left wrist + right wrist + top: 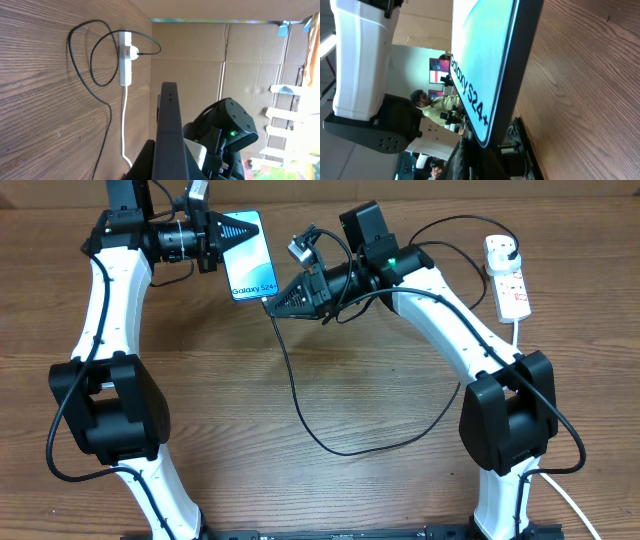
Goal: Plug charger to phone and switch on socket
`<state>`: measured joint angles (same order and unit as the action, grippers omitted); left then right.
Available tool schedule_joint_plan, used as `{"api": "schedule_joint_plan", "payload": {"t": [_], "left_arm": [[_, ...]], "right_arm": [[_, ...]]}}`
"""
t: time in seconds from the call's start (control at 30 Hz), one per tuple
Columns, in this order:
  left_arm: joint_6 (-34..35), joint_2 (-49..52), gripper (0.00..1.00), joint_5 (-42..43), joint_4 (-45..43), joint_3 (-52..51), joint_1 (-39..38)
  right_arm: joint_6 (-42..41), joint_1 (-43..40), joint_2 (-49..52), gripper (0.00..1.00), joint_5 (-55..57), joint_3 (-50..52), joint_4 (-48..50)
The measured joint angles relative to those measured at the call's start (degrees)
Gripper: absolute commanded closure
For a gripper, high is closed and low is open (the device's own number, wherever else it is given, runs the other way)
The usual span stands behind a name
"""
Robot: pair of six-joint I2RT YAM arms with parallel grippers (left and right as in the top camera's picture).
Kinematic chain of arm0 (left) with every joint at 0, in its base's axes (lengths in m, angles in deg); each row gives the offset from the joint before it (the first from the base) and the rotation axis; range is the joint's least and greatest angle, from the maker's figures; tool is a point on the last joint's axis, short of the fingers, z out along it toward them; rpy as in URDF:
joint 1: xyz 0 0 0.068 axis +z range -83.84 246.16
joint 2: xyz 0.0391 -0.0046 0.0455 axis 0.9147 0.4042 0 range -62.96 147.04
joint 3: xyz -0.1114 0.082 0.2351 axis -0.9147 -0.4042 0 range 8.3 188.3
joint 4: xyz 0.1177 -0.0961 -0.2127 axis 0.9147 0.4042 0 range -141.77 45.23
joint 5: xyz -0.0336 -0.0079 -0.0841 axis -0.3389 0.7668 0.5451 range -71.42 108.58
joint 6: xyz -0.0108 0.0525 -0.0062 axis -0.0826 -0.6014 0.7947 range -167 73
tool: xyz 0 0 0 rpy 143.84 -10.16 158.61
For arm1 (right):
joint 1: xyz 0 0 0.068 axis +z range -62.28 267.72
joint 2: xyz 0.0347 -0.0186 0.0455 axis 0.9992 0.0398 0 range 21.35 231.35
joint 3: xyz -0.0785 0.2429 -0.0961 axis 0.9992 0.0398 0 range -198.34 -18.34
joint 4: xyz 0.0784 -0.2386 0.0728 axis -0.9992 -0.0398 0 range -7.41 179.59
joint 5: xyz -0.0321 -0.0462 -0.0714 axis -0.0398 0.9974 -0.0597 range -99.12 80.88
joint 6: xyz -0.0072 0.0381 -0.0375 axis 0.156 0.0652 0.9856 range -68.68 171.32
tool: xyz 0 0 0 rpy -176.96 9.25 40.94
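Observation:
The phone, with its light blue screen reading "Galaxy S24+", is held off the table at the back by one end, and my left gripper is shut on it. In the left wrist view the phone shows edge-on between the dark fingers. My right gripper is shut on the tip end of the charger, right at the phone's lower end. In the right wrist view the phone fills the frame above the fingers; the connector tip is hidden. The socket lies at the far right with the white plug in it.
The black cable loops across the wooden table from the right gripper toward the front and back up to the socket. The thick white cord runs from the socket toward the right arm's base. Cardboard walls stand behind.

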<state>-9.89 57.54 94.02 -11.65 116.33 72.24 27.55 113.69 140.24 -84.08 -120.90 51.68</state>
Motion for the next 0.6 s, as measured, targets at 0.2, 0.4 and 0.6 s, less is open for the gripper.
{"api": "schedule_joint_plan", "payload": {"t": [0.2,0.4,0.6], "left_arm": [[0.2,0.0,0.95,-0.4,-1.2,0.0,-0.9],[0.5,0.0,0.96,-0.7,-2.0,0.0,-1.5],[0.5,0.0,0.96,-0.7,-2.1,0.0,-1.5]], "right_arm": [[-0.4,0.0,0.0,0.96,0.0,0.0,0.2],[-0.6,0.0,0.0,0.96,0.1,0.0,0.4],[-1.3,0.0,0.0,0.96,0.2,0.0,1.0]]}}
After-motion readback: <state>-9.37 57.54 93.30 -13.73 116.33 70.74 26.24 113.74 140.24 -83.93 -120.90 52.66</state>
